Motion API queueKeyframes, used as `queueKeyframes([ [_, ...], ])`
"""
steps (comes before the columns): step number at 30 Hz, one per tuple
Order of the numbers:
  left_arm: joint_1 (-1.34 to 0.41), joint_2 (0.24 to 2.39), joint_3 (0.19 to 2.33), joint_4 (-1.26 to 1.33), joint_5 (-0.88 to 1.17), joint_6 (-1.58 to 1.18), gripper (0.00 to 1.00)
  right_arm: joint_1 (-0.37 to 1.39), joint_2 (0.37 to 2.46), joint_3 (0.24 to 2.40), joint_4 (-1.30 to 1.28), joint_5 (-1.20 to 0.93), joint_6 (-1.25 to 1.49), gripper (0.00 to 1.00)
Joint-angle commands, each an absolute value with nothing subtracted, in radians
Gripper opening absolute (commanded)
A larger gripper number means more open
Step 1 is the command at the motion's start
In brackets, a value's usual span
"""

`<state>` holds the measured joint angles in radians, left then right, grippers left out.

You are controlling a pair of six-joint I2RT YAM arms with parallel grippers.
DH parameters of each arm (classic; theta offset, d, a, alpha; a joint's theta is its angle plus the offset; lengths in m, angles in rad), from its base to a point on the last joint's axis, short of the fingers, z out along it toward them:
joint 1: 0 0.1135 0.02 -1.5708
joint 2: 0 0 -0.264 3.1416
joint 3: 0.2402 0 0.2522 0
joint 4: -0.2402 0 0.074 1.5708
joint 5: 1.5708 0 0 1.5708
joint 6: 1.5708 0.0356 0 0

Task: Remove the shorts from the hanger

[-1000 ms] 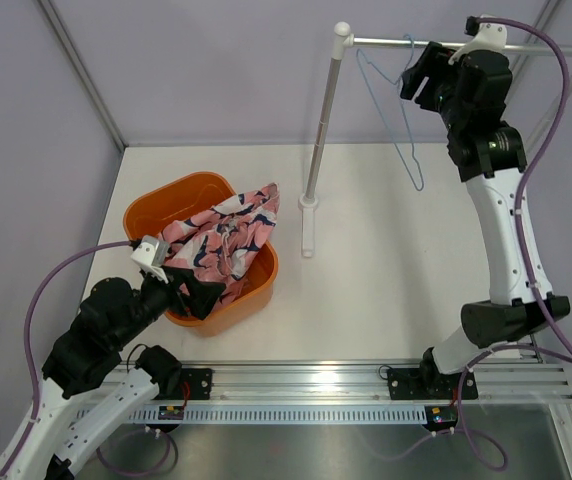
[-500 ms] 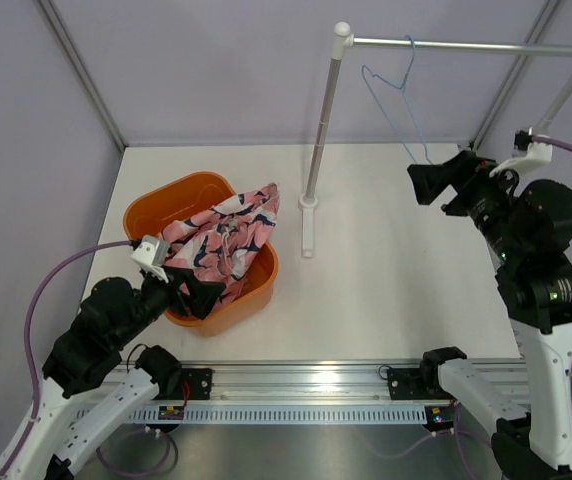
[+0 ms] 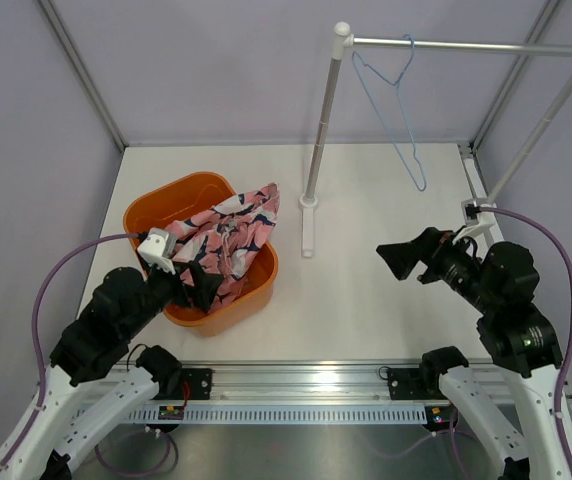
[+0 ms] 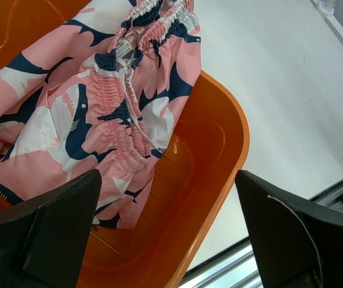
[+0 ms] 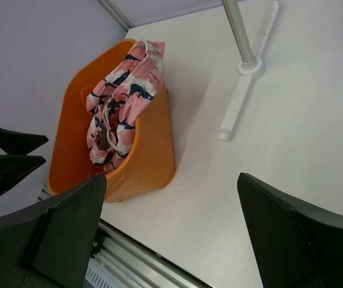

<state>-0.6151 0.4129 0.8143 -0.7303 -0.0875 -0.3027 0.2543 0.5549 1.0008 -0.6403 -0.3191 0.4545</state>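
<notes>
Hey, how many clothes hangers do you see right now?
1. The light-blue hanger hangs by its hook on the clothes rail at the back right, bare. The shorts in the orange basket could hide another.

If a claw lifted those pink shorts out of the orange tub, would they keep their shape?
Probably not: the shorts lie crumpled and draped over the basket rim, so they'd likely hang limp. They look thin and light, and the gathered waistband may stretch.
</notes>
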Motion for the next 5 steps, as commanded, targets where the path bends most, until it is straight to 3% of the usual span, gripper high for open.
queueKeyframes([
  [1, -0.621, 0.402, 0.815, -0.673, -0.106, -0.284, 0.99, 0.288, 0.555, 0.979, -0.572, -0.357, 0.474, 0.99],
  [5, -0.621, 0.368, 0.807, -0.673, -0.115, -0.287, 0.99, 0.299, 0.542, 0.966, -0.565, -0.318, 0.466, 0.99],
])
